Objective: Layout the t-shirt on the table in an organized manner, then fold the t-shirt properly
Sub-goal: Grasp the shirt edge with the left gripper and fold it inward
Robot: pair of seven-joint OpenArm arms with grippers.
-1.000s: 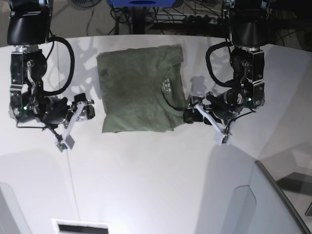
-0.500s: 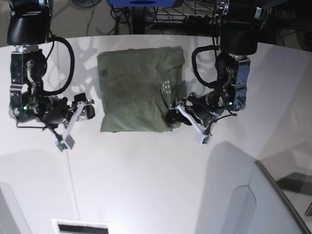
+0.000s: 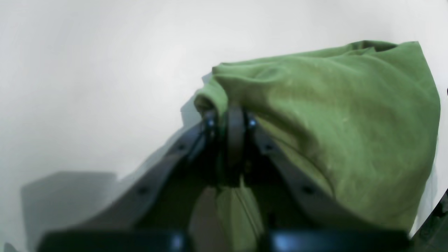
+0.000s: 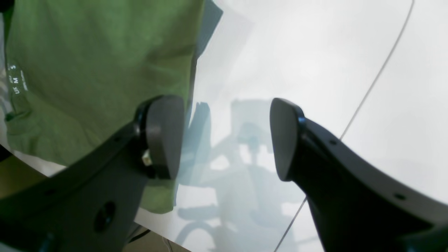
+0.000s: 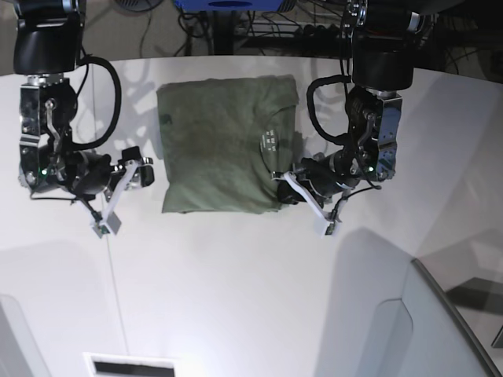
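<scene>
A broad white table [image 5: 236,275] with a curved far edge fills the base view, with dark cables and equipment behind it and a thin dark seam line [image 4: 367,87] running across its top. There is one t-shirt [image 5: 220,145], two arms and two grippers. The olive-green shirt lies folded into a rough rectangle near the table's far edge, between the two grippers, its small white neck label [image 5: 269,140] facing up.

The left gripper [image 3: 229,120] has its jaws pressed together on a bunched corner of the shirt's edge; in the left wrist view the green cloth rises ahead of and beside the fingertips, and a strip of it shows beneath the jaws. In the base view that pinch sits at the shirt's near corner on that arm's side.

The right gripper [image 4: 225,138] stands with its jaws apart over bare table, holding nothing. The shirt lies just beside one of its fingers [image 4: 162,136], with the fabric edge running past that pad.
</scene>
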